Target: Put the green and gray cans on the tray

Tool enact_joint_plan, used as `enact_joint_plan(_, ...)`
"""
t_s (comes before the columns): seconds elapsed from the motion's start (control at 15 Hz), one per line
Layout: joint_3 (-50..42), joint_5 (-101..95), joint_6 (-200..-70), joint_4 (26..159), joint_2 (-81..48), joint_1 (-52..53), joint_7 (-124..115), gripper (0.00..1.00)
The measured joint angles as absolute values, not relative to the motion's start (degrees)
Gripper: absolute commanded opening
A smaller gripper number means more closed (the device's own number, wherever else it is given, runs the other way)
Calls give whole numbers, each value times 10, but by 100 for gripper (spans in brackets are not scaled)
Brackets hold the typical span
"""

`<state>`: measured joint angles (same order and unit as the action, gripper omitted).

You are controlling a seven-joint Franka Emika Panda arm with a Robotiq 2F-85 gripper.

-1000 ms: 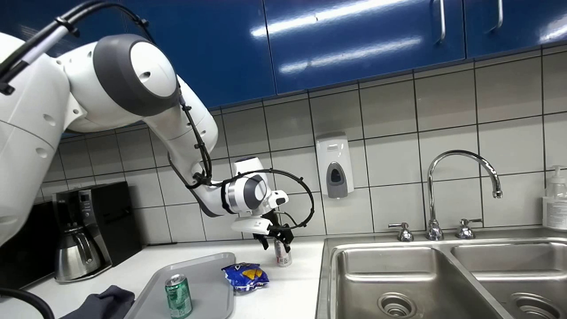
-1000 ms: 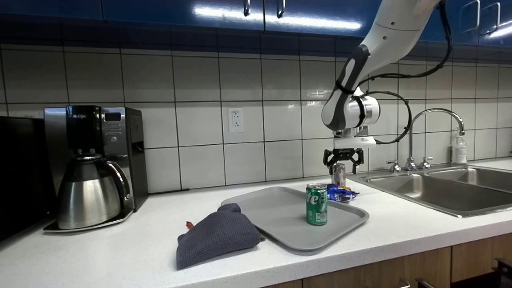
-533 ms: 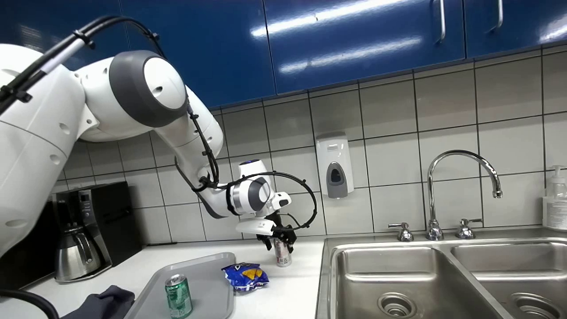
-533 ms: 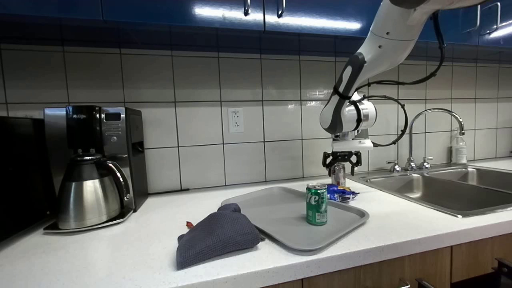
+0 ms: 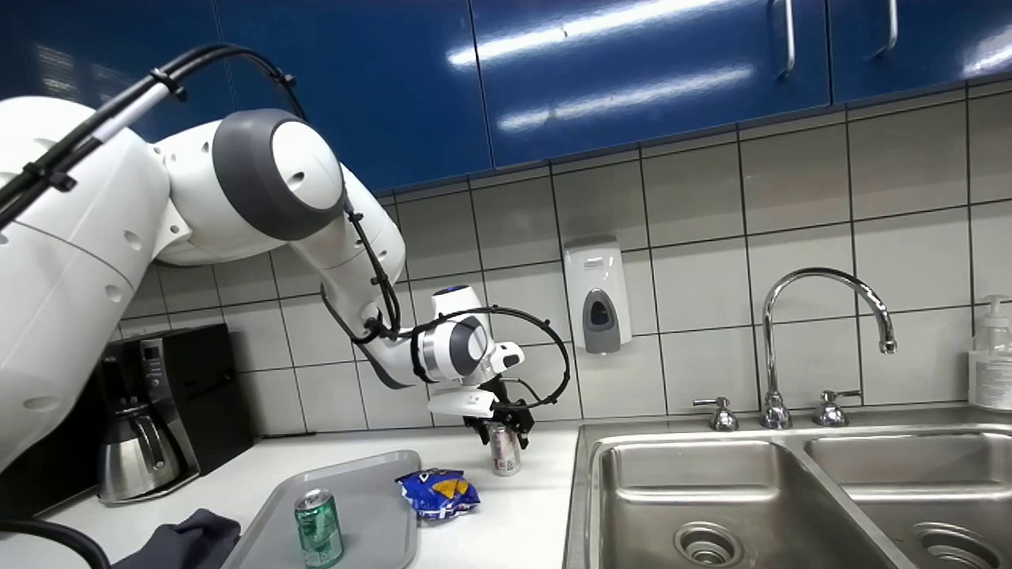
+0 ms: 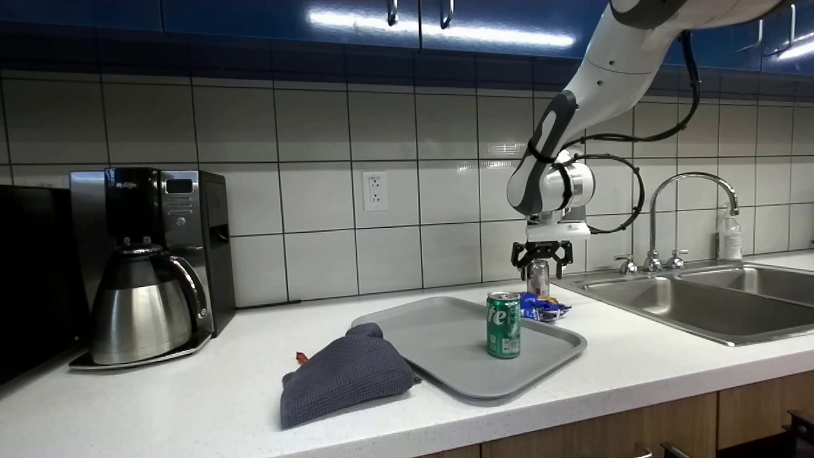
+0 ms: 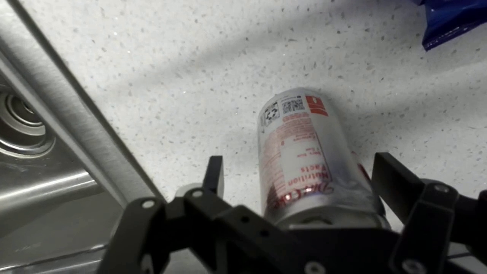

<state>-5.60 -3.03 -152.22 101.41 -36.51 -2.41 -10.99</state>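
Note:
The gray can (image 5: 507, 457) stands upright on the counter near the wall, beside the sink. It also shows in an exterior view (image 6: 539, 280) and fills the middle of the wrist view (image 7: 304, 152). My gripper (image 7: 298, 156) is open, with one finger on each side of the gray can's upper part. A gap shows between the can and the left finger in the wrist view; the right finger is closer to it. The gripper also shows in both exterior views (image 5: 504, 440) (image 6: 541, 277). The green can (image 6: 503, 326) stands upright on the gray tray (image 6: 432, 331).
A blue chip bag (image 5: 439, 496) lies by the tray's edge, near the gray can. The steel sink (image 5: 589, 506) borders the counter. A dark cloth (image 6: 350, 375) lies beside the tray. A coffee maker (image 6: 191, 242) stands farther along the wall.
My gripper has moved down slightly and sideways around the gray can: rightward in an exterior view, slightly leftward in an exterior view. The upper arm has lowered. The cans, tray and bag have not moved.

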Motion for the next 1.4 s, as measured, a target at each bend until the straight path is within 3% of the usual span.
enact_joint_plan(0.27, -56, -30, -1522, 1002, -375, -24, -98, 42)
enact_joint_plan(1.4, -52, -30, -1529, 995, -379, -22, -72, 41)
